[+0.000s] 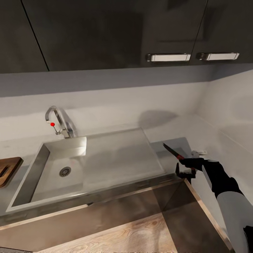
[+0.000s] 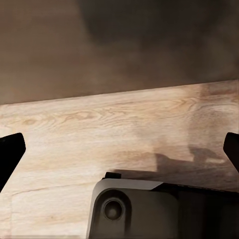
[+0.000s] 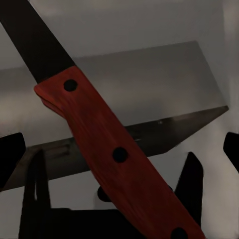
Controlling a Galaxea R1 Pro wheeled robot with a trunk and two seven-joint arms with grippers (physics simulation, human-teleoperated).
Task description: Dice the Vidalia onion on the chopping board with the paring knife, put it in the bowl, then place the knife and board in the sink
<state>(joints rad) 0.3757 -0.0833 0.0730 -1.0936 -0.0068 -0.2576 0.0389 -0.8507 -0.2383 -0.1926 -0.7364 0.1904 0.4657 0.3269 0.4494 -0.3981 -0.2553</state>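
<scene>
The paring knife [image 1: 171, 150] is held in the air just right of the sink's drainboard [image 1: 119, 154], its dark blade pointing up and toward the sink. My right gripper [image 1: 186, 168] is wide open around its red handle [image 3: 109, 144], with the right gripper [image 3: 114, 186] fingers on either side. The sink's basin [image 1: 45, 168] with the round drain holds nothing I can see. The chopping board [image 1: 7, 170] lies on the countertop [image 1: 168, 135] at the far left, cut off by the picture's edge. My left gripper [image 2: 119, 149] hangs open over the floor. The Vidalia onion and the bowl are out of view.
A chrome tap [image 1: 58, 121] with a red knob stands behind the basin. Dark wall cabinets [image 1: 105, 31] with metal handles hang above. A wall [image 1: 232, 116] closes off the counter at the right. Wooden floor [image 1: 123, 235] lies below the counter front, and my base [image 2: 134, 209] stands over it.
</scene>
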